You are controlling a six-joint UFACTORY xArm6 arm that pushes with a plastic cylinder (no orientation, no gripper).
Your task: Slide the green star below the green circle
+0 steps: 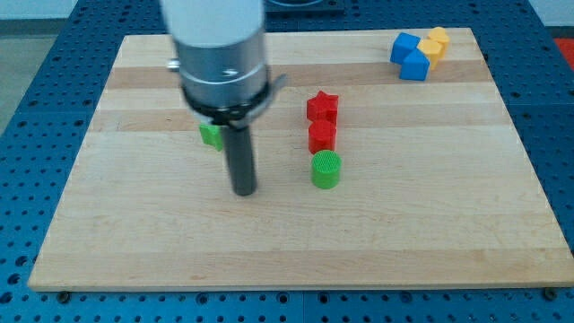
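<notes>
A: Where is my tip (244, 191)?

B: On the wooden board (134, 224), left of the green circle (326, 169) and apart from it. There are no fingers; the rod holds nothing.

A: The green star?

B: A green block (211, 135), shape largely hidden behind the rod, lies just above and left of the tip.

A: Other blocks?

B: The red star (322, 106) and a red block (322, 135) line up above the circle, the block touching it. Two blue blocks (411, 56) and two yellow blocks (435, 42) cluster at the top right corner.
</notes>
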